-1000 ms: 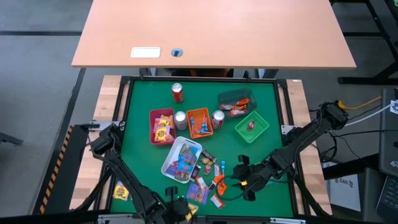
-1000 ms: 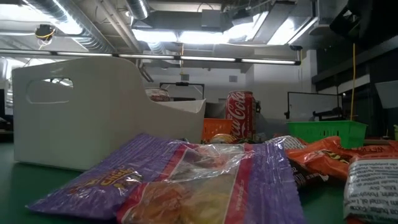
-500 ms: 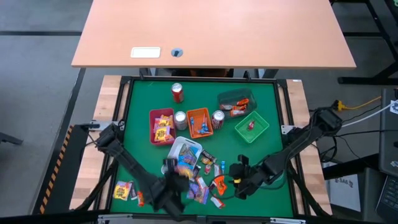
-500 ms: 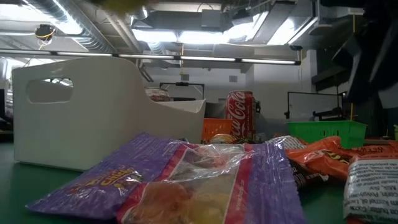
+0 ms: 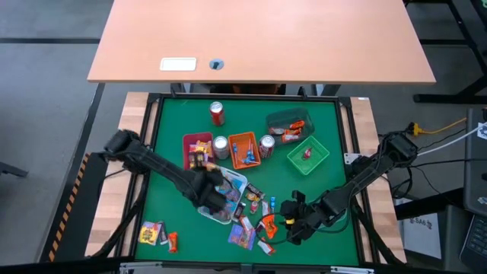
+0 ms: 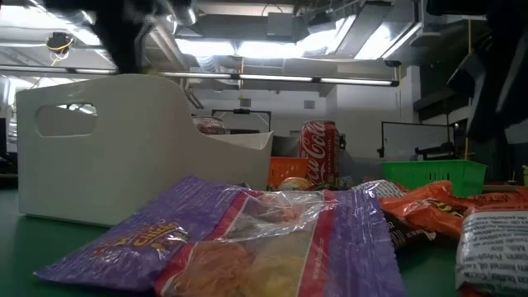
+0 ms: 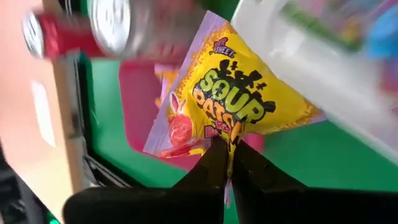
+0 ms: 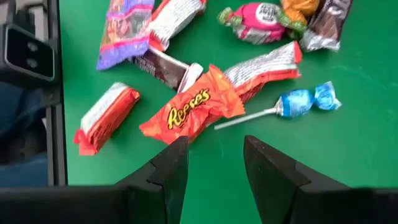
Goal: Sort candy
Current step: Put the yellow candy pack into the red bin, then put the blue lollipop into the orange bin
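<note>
My left gripper hangs over the far end of the white tray, beside the pink tray, shut on a yellow Sour Patch candy packet. My right gripper stands open near the table's near right. In the right wrist view its fingers flank bare green mat just short of an orange Reese's packet. Around that packet lie a blue lollipop, a red-and-white bar and a purple packet. More candy lies loose on the mat. My left gripper pinches the yellow packet by one corner between its two fingers. The fingers slant down toward the far left. The packet stands out beyond the fingertips, lifted clear above the pink tray.
An orange tray, a green tray and a dark tray sit toward the far side with three soda cans. A few sweets lie at the near left. The white tray fills the low view's left.
My left gripper has swung from the table's near edge toward the far side, rising over the white tray toward the pink tray and turning as it went, still shut on the yellow packet. My right gripper sank a little at first, then kept still.
</note>
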`<action>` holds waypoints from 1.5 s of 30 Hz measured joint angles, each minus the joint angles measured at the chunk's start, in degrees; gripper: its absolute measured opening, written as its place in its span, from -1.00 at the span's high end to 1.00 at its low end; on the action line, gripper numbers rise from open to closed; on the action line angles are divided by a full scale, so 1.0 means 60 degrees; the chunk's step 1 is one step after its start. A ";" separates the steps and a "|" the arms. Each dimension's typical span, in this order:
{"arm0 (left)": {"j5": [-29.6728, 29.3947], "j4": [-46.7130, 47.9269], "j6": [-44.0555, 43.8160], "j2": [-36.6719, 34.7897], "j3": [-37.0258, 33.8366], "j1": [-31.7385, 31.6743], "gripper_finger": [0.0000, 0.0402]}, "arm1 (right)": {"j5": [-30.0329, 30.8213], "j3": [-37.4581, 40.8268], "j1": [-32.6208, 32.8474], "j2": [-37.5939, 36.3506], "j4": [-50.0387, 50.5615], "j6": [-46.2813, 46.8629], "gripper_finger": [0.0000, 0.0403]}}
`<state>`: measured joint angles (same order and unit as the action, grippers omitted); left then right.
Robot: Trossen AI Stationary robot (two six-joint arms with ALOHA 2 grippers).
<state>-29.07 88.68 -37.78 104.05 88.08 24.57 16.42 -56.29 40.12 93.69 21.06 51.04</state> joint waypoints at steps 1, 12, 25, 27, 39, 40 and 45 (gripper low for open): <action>0.0017 -0.0178 -0.0164 -0.0273 -0.0498 -0.0128 0.99 | 0.0054 0.0000 -0.0004 0.0000 -0.0006 0.0097 0.23; -0.0162 -0.1912 -0.2145 -0.1450 -0.4133 -0.1197 0.99 | 0.0698 0.0000 -0.0002 0.0158 0.0547 0.1437 0.23; 0.0002 -0.3427 -0.2291 -0.1450 -0.4708 -0.1773 0.56 | 0.1590 0.0000 -0.0082 0.1140 0.0494 0.2818 0.23; 0.0002 -0.3615 -0.2288 -0.1450 -0.4708 -0.1765 0.50 | 0.1787 0.0000 -0.0166 0.1140 0.0445 0.3042 0.23; 0.0002 -0.3952 -0.2142 -0.1446 -0.4708 -0.1762 0.40 | 0.1653 0.0000 -0.0317 0.1167 0.0282 0.3779 0.23; 0.0002 -0.3957 -0.2142 -0.1446 -0.4708 -0.1762 0.40 | 0.1587 0.0000 -0.0317 0.1207 0.0137 0.3781 0.23; 0.0002 -0.4011 -0.2142 -0.1446 -0.4708 -0.1762 0.40 | 0.1535 -0.0004 -0.0310 0.1585 -0.0363 0.3775 0.23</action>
<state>-29.06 64.61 -50.63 95.37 59.83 14.00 25.62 -56.31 38.26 103.20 18.88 73.69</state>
